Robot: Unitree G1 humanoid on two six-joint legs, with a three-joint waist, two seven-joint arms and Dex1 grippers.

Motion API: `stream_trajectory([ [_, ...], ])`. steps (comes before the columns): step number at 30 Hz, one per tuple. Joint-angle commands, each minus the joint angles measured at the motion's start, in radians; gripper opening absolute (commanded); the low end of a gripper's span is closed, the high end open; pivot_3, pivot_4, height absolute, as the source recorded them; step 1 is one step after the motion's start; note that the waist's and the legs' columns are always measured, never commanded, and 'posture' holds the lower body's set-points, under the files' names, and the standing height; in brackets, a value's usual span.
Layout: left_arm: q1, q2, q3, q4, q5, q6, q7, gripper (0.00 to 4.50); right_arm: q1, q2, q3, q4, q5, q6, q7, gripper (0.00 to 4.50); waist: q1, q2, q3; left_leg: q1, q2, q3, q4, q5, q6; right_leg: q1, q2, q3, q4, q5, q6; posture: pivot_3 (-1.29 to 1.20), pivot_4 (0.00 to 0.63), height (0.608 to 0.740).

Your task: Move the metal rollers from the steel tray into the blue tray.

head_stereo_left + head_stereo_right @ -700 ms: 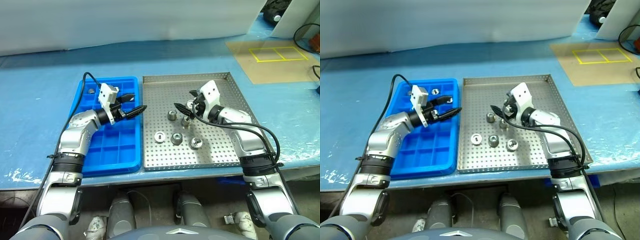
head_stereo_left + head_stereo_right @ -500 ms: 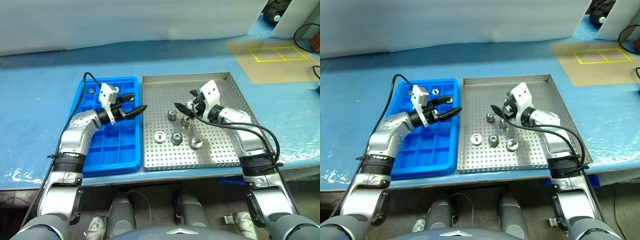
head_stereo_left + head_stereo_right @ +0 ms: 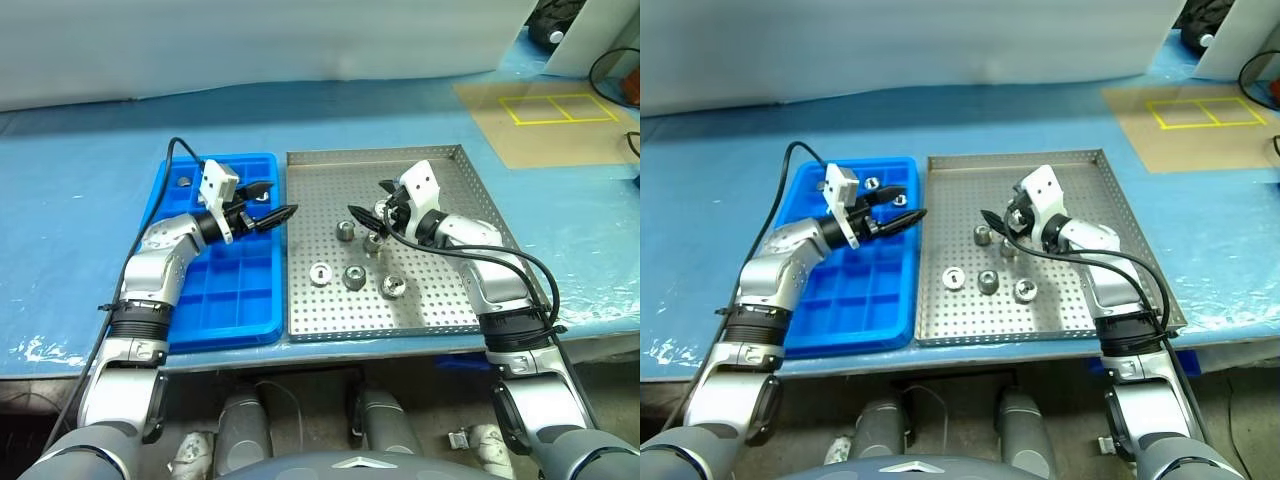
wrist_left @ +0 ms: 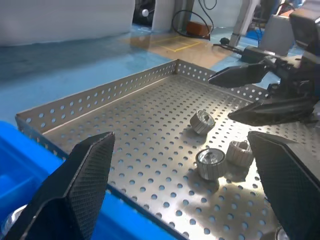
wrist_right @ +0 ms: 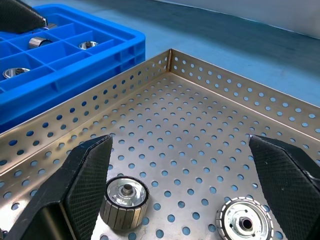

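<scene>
A: From the head, what is on the counter [image 3: 90, 190]?
B: It has a blue cover. The blue tray [image 3: 215, 300] lies just beside the steel tray [image 3: 440, 300]. Six rollers [image 3: 353, 277] lie in the steel tray. At the far right is a brown mat [image 3: 545, 120] with yellow lines, and behind the counter is a white wall [image 3: 250, 40].
A: And the hands?
B: The left hand [image 3: 272, 204] is released, above the blue tray. The right hand [image 3: 368, 203] is released too, above the rollers.
A: The left wrist?
B: Three rollers, with the right hand over them.
A: The right wrist?
B: Two rollers near the fingers, and some rollers already in the blue tray.
</scene>
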Motion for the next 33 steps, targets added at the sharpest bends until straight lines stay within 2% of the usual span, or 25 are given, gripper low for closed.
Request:
stream_trajectory([
  [1,-0.038,-0.016,-0.025,0.017,0.004,-0.022,-0.031,4.48,0.005,-0.030,-0.016,-0.096,0.020,0.008,0.021,4.50,0.000,0.000,0.000,0.000,0.000,0.000,0.000,0.000,0.000,0.000,0.000,0.000,0.000,0.000,0.000,-0.29,0.150,0.740],
  [6,-0.101,-0.041,-0.071,0.128,0.037,-0.063,-0.096,4.48,0.055,-0.103,-0.045,-0.190,0.051,0.064,0.062,4.50,-0.002,0.000,0.000,0.000,0.000,0.000,0.000,0.000,0.000,0.000,0.000,0.000,-0.001,0.000,0.000,-0.37,0.150,0.740],
  [15,-0.292,-0.115,-0.120,0.482,0.131,-0.227,-0.219,4.48,0.197,-0.210,-0.112,-0.427,0.153,0.199,0.105,4.50,-0.011,0.000,0.000,0.000,0.000,0.000,0.000,-0.001,0.001,0.001,0.000,0.001,-0.002,0.000,0.000,-0.50,0.150,0.740],
  [19,-0.383,-0.157,-0.144,0.666,0.206,-0.334,-0.229,4.48,0.243,-0.216,-0.128,-0.501,0.169,0.241,0.068,4.50,-0.024,0.000,0.000,0.000,-0.001,0.000,0.000,-0.001,0.002,0.002,0.000,0.001,-0.004,0.000,0.000,-0.54,0.150,0.740],
  [25,-0.470,-0.191,-0.160,0.842,0.299,-0.429,-0.214,4.48,0.292,-0.211,-0.142,-0.554,0.161,0.265,-0.003,4.50,-0.038,0.000,0.000,0.001,-0.001,0.000,0.001,-0.003,0.005,0.006,0.000,0.001,-0.011,0.001,0.002,-0.60,0.150,0.740],
  [33,-0.504,-0.214,-0.158,0.967,0.388,-0.473,-0.171,4.48,0.358,-0.228,-0.157,-0.640,0.204,0.303,-0.016,4.50,-0.044,0.000,0.000,0.001,-0.001,0.000,0.001,-0.004,0.006,0.007,0.000,0.001,-0.011,0.001,0.002,-0.64,0.150,0.740],
])
